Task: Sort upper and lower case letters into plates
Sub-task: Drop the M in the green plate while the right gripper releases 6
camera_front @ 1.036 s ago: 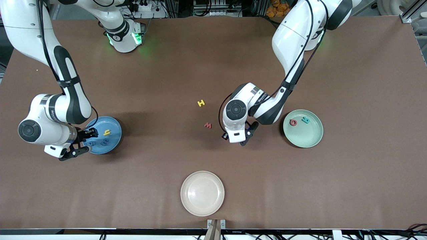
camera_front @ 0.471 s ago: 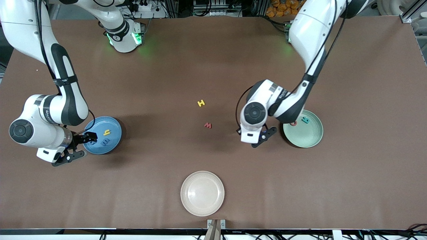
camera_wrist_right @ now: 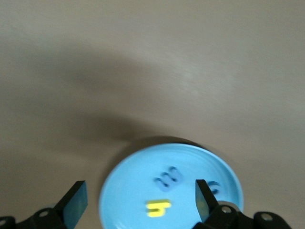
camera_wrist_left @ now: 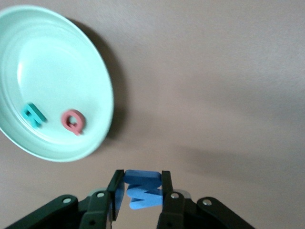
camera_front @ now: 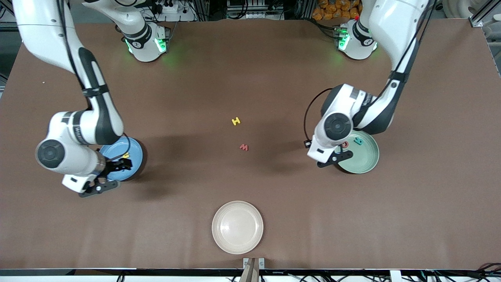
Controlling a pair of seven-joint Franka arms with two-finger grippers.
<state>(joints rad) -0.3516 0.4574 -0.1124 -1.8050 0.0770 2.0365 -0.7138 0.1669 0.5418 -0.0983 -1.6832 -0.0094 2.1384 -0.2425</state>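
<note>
Left gripper [camera_wrist_left: 139, 198]: you have it up in the air over the rim of the mint green plate [camera_front: 366, 160], at that plate's edge toward the right arm's end of the table. Its fingers are clamped on a blue letter [camera_wrist_left: 142, 189], which you see pinched between the pads in the left wrist view.
Mint green plate contents: a red letter [camera_wrist_left: 73, 121] and a teal letter [camera_wrist_left: 34, 114], lying just beside each other, apart.
Right gripper [camera_wrist_right: 138, 200]: you have it over the light blue plate [camera_wrist_right: 128, 191], fingers spread wide, nothing between them.
Light blue plate contents: a yellow lower-case letter [camera_wrist_right: 157, 208], plus two blue letters [camera_wrist_right: 167, 178]; the second sits at the rim by one fingertip and you cannot read its shape, since it blends into the plate.
Loose on the table: a yellow H [camera_front: 235, 121] and a red letter W [camera_front: 244, 147] near mid-table, the W nearer the front camera, the two apart from each other.
Cream plate [camera_front: 237, 227]: sits at the table edge nearest the front camera, well apart from both other plates.
</note>
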